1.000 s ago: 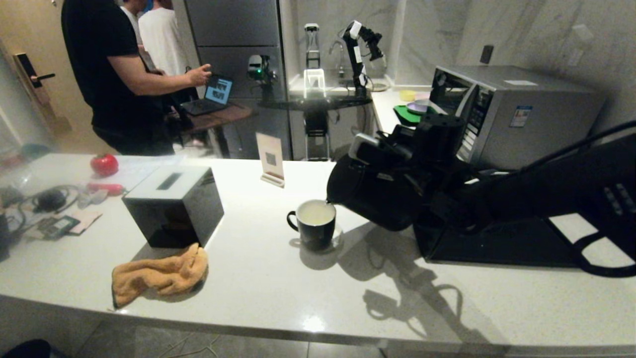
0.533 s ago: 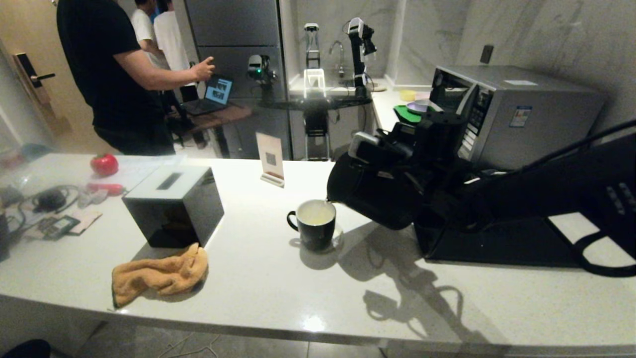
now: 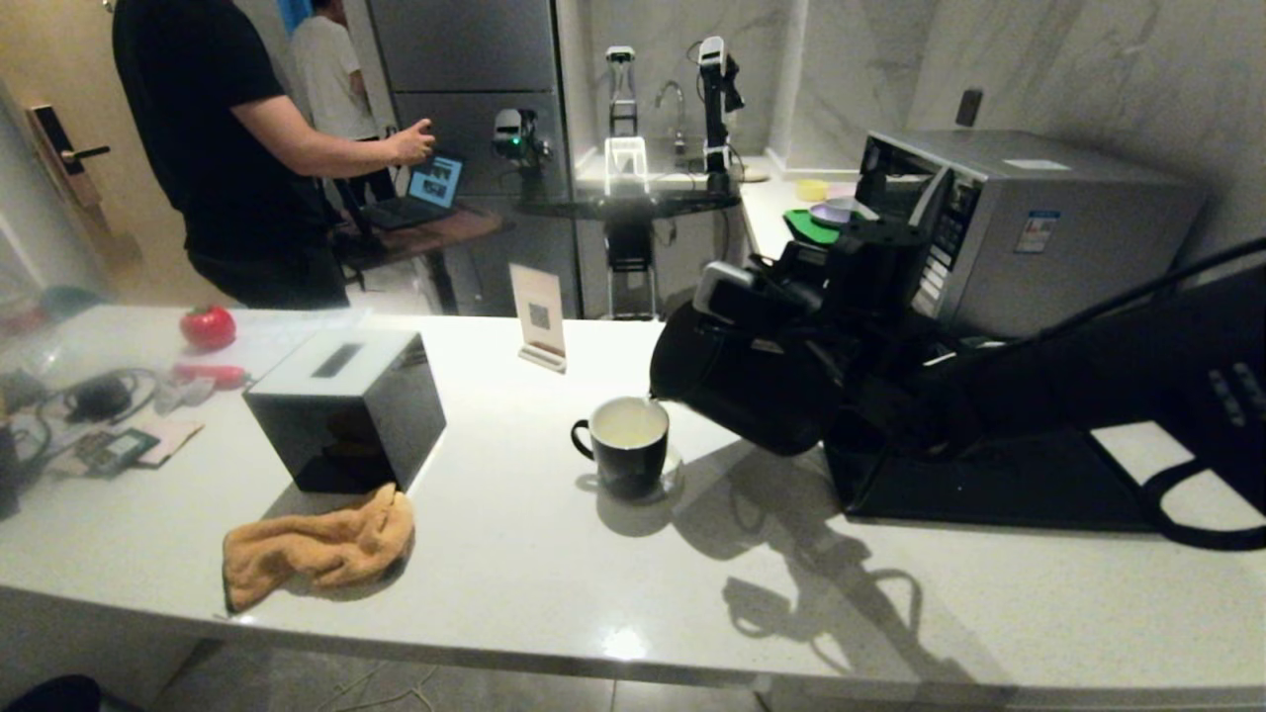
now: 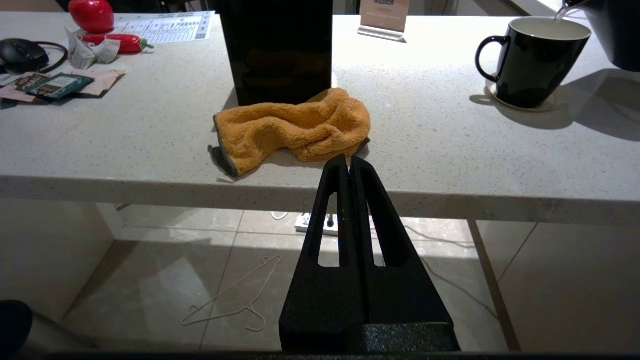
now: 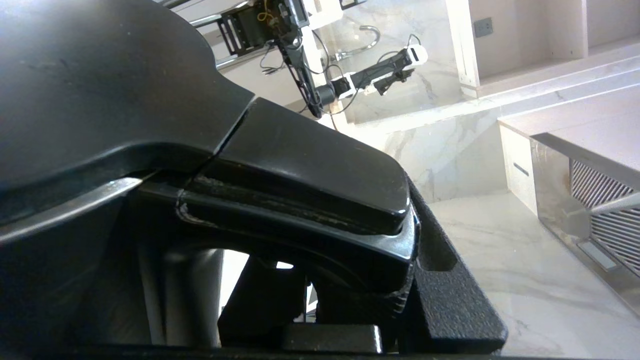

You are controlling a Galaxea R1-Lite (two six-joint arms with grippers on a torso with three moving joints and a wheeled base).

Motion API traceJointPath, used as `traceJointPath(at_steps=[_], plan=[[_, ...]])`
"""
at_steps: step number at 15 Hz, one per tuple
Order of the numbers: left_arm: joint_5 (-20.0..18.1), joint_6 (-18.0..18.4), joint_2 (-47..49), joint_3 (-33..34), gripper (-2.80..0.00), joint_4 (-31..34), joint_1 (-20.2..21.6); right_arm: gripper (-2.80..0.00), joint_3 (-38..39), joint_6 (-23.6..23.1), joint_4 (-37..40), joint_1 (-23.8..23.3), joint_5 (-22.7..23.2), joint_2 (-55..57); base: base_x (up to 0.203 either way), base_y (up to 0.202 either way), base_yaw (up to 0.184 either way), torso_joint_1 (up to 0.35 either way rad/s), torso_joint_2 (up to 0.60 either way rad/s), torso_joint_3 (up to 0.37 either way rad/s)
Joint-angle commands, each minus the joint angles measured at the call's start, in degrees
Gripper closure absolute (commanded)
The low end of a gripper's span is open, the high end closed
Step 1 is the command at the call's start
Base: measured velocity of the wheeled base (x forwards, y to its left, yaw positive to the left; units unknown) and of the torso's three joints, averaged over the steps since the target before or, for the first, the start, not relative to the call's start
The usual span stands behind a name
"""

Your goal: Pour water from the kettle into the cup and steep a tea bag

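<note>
While tilted, matte black kettle (image 3: 737, 381) in right fingers (image 5: 450, 300), spout over round cup (image 3: 625, 445)

A pale counter (image 3: 554, 564) has a wide bare stretch along its near edge, from an orange cloth (image 3: 318, 546) rightward. The tilted kettle (image 3: 737, 381) hangs over the cup (image 3: 623, 445), blocking any approach from the right. A black box (image 3: 346, 407) stands left of the cup with open counter between them. A black tray (image 3: 989, 485) fills the right side.

The kettle (image 3: 737, 381) hangs tilted right of the cup (image 3: 625, 445), spout over its rim.
</note>
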Motion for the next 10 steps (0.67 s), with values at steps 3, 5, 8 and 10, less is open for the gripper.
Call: traceJointPath(at_steps=[3, 5, 8, 10], plan=[[0.01, 0.0, -0.02, 0.02, 0.0, 0.0, 0.0, 0.0, 0.08, -0.42, -0.32, 0.01, -0.03, -0.08, 0.0, 0.0, 0.0, 0.0, 0.0, 0.0], [0.01, 0.0, -0.02, 0.02, 0.0, 0.0, 0.0, 0.0, 0.16, -0.25, -0.33, 0.1, -0.02, -0.16, 0.0, 0.0, 0.0, 0.0, 0.0, 0.0], [0.01, 0.02, -0.02, 0.02, 0.0, 0.0, 0.0, 0.0, 0.17, 0.35, -0.3, 0.05, -0.02, -0.47, 0.0, 0.0, 0.0, 0.0, 0.0, 0.0], [0.01, 0.0, -0.02, 0.02, 0.0, 0.0, 0.0, 0.0, 0.51, 1.43, -0.32, 0.01, -0.02, -0.93, 0.0, 0.0, 0.0, 0.0, 0.0, 0.0]])
